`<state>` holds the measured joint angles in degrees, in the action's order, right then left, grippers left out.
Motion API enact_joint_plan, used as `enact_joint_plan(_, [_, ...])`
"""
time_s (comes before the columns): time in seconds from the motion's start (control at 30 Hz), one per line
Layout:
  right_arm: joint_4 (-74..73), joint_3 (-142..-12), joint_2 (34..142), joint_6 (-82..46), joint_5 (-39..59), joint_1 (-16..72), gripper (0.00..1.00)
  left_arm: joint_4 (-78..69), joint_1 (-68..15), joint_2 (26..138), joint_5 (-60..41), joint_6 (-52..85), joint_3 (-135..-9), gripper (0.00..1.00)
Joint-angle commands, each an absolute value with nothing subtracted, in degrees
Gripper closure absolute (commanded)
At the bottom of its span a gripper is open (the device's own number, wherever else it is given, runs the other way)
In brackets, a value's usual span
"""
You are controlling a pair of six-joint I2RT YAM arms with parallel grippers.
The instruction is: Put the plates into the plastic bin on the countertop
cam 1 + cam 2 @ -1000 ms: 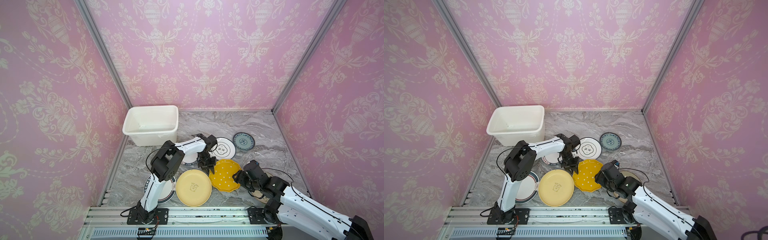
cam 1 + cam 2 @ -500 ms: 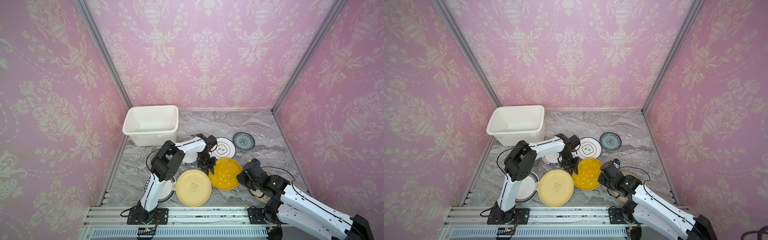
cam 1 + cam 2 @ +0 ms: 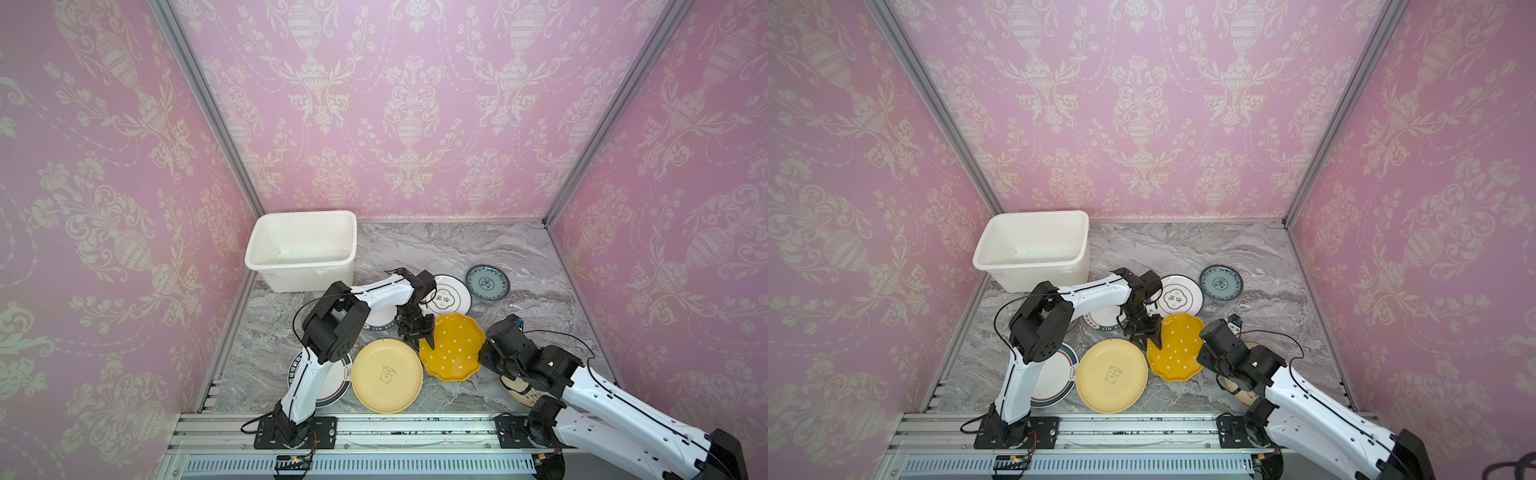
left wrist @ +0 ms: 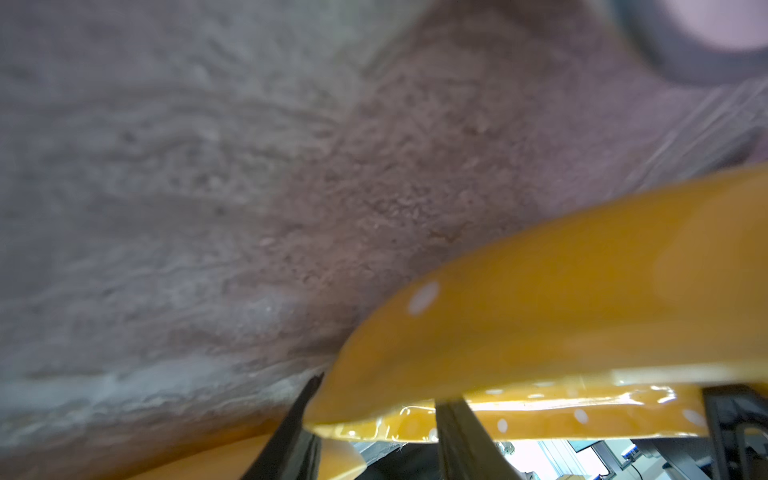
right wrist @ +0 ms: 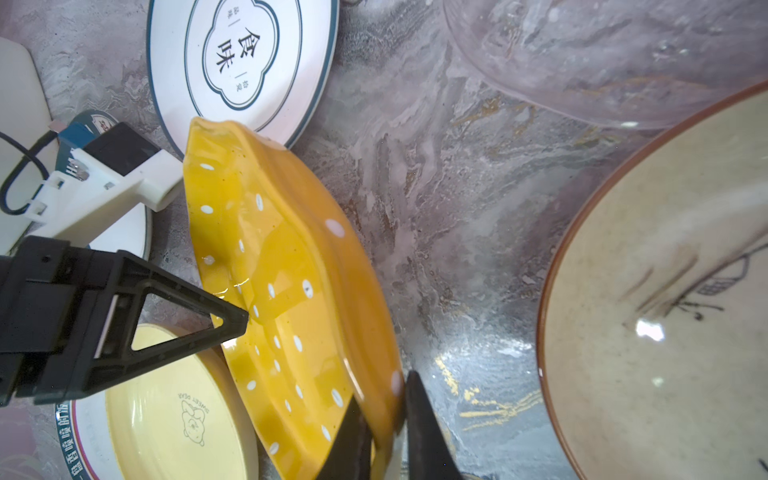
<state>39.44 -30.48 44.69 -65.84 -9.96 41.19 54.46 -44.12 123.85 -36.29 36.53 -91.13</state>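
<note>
Right gripper (image 5: 382, 386) is pinching the scalloped rim of the yellow dotted plate (image 5: 291, 291), jaws clenched on it. The plate is tilting up off the tabletop (image 3: 436, 253) near the middle of the front edge, its low side lying against the pale yellow bear plate (image 3: 386, 376). Left gripper (image 3: 420, 337) is straddling the opposite rim; its jaws are opening, not pressing. Plastic bin (image 3: 307, 276) is sitting in the far left corner, well apart, with no plate showing inside.

Risks: the glaze is looking glossy and slick, and the pinch is taking only a thin bite of wavy rim, so a one-edge lift is likely to be swinging or slipping. A drop would be landing on hard ceramic, the bear plate or the white blue-rimmed plate (image 5: 245, 62), or on the marble-patterned surface, and chipping is probable. Clear glass plate (image 5: 602, 62) and cream brown-rimmed plate (image 5: 665, 311) are lying close by the right arm, hard to spot and easy to clip.
</note>
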Motion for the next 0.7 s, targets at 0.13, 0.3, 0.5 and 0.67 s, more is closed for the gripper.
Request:
enact_joint_plan(0.13, [38.5, -37.1, 39.3, -64.2, -10.2, 42.3, 1.00, 49.9, -45.2, 120.9, -38.8, 35.3, -92.9, 0.44])
enact_joint_plan(0.3, [41.1, -39.0, 37.1, -63.7, -12.1, 42.3, 1.00, 48.1, -44.3, 119.1, -38.9, 36.0, -91.1, 0.39])
enact_joint_plan(0.5, [43.5, -41.8, 37.0, -62.5, -12.5, 42.0, 1.00, 45.5, -42.5, 117.0, -41.0, 35.2, -89.3, 0.33])
enact_joint_plan(0.67, [43.1, -43.9, 37.1, -62.2, -11.8, 41.3, 1.00, 43.7, -41.5, 114.9, -42.9, 34.1, -88.3, 0.34])
